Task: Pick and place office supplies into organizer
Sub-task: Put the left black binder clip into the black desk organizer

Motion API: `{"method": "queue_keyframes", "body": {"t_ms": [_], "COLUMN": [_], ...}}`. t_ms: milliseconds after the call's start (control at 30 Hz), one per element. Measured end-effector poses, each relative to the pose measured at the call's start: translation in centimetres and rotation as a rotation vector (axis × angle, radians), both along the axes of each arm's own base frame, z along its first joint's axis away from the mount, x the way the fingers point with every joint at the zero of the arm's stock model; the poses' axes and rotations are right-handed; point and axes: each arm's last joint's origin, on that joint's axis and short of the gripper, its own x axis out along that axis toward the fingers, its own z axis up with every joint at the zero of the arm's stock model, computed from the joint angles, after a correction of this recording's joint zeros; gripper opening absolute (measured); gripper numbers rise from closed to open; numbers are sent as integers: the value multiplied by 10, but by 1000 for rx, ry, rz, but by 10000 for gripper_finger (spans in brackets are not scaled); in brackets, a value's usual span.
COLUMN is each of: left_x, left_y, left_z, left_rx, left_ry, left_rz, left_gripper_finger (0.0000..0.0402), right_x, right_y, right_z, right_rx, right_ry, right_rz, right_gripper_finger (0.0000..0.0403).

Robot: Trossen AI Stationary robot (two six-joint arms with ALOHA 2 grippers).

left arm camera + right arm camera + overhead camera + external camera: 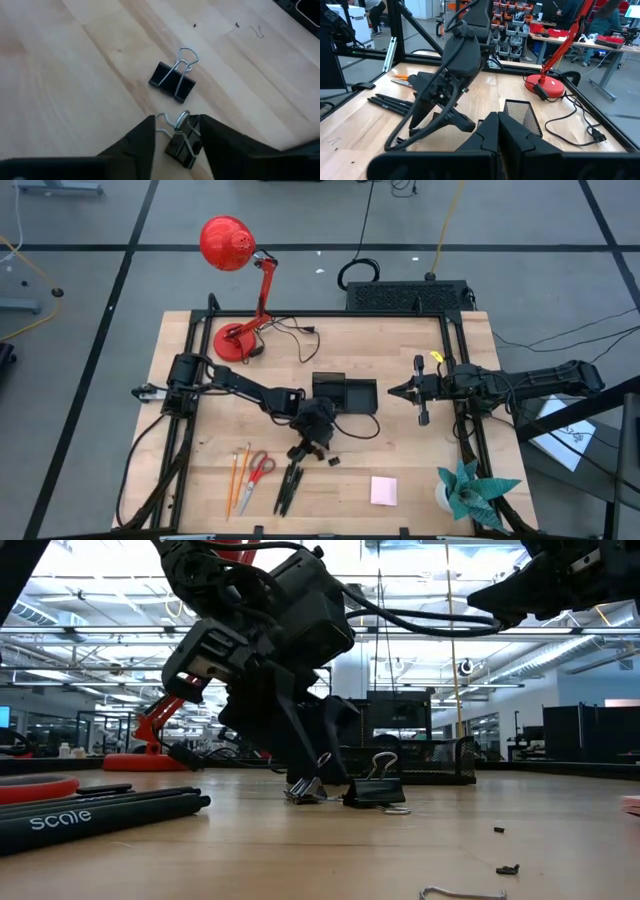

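Two black binder clips lie on the wooden table. One clip (172, 81) lies free, resting on its body with its wire handles up. The other clip (182, 145) sits between the fingers of my left gripper (177, 132), which slants down to the table (305, 788) in front of the black organizer (345, 393). The fingers stand close on either side of it, with a sliver of table showing beside one. My right gripper (395, 390) hovers shut, right of the organizer. Pencils (237, 480), scissors (260, 468), pens (290, 485) and a pink pad (383, 490) lie near the front edge. My left gripper has its two fingers on either side of the clip's black body (190, 142), slanting down from the table's left. The clip lies on the table with its wire handles (167, 122) toward the far side. Whether both fingers touch it, I cannot tell.
A red desk lamp (235, 290) stands at the back left and a teal paper plant (470, 490) at the front right. Small bits and a loose wire handle (460, 892) lie on the wood right of the clips. A black box (405, 295) sits behind the table.
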Motion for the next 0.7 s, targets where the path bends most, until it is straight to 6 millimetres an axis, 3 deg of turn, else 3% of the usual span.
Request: {"method": "queue_keyframes", "body": {"t_ms": [267,533,700], "left_x": [0,-1,-7], "left_y": [-1,-6,-14], "left_z": [1,6,34], "left_rx": [-2,21,116], "left_ry": [-18,-32,-127], "left_rz": [-20,-19,-32], "left_gripper_finger": [15,24,6], "right_x": [0,0,0], "right_y": [0,0,0], "right_z": [0,0,0], "right_rx": [-1,-3,-3], "right_ry": [0,0,0], "right_rz": [-1,-1,-1], "right_gripper_finger": [0,0,0]}}
